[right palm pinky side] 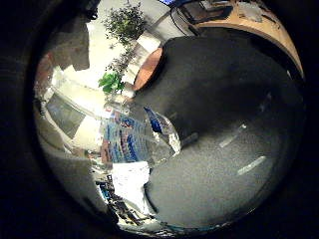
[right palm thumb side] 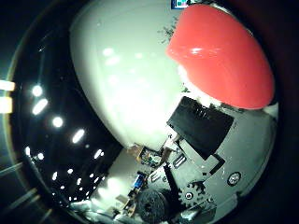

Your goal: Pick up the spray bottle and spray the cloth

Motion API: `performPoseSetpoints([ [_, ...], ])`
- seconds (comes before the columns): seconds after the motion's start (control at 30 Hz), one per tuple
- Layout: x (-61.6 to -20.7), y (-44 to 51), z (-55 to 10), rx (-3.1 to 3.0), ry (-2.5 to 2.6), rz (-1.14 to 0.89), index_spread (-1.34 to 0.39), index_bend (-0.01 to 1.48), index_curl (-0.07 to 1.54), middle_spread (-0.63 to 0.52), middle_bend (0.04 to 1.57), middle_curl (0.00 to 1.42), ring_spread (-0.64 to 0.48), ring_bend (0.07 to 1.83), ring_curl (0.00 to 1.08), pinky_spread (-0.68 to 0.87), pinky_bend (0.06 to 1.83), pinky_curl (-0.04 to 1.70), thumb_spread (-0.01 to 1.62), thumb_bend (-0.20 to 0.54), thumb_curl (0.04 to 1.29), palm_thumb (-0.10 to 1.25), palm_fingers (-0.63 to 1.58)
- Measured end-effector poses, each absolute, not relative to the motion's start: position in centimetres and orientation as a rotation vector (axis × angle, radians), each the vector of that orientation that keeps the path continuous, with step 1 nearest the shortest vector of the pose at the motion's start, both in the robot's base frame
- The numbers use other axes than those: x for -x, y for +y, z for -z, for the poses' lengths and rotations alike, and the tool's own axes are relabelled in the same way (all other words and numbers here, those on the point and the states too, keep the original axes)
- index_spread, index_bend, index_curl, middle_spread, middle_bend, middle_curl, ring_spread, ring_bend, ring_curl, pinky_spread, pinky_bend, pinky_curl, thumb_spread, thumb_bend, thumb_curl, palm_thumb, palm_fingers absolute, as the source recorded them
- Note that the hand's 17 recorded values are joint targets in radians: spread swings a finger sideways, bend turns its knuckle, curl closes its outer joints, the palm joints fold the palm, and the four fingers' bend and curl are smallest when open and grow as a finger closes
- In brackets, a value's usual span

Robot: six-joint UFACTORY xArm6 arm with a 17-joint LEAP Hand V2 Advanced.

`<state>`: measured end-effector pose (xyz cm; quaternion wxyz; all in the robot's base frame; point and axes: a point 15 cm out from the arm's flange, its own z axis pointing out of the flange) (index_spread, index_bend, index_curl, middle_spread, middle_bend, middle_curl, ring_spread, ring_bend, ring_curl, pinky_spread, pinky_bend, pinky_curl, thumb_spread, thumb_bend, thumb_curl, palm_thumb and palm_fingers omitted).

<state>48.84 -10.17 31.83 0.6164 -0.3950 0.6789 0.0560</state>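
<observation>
The clear plastic spray bottle's red trigger head (right palm thumb side: 224, 56) is close in the thumb-side view; hand (right palm thumb side: 201, 158) is apparently curling round it. Lift step likely; next, aiming at the cloth.

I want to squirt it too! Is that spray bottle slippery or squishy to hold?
The spray bottle is probably slippery: its red head shines with glare. Likely stiff too: that rounded surface shows no dents.

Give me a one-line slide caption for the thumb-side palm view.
Spray bottle's red part stands out in the view, close against the hand.
</observation>
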Motion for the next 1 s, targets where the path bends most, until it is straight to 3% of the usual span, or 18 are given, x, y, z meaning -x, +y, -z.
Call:
performPoseSetpoints([
  [0.37, -44.2, -9.2, -37.9, 1.093, 1.641, -0.161, -0.27, 1.17, 0.75, -0.19, 1.36, 0.76, -0.21, 1.44, 0.68, -0.29, 1.34, 0.66, 0.32, -0.017, 1.03, 1.08, 1.18],
  [0.7, -36.8, 2.2, -43.7, 1.448, 1.506, -0.437, -0.28, 1.17, 0.75, -0.19, 1.36, 0.76, -0.21, 1.45, 0.68, -0.30, 1.33, 0.68, 0.33, -0.016, 1.06, 1.08, 1.18],
  [1.0, -32.4, 9.1, -47.5, 1.649, 1.462, -0.528, -0.28, 1.16, 0.76, -0.19, 1.36, 0.76, -0.21, 1.45, 0.68, -0.29, 1.32, 0.69, 0.35, -0.017, 1.07, 1.07, 1.17],
])
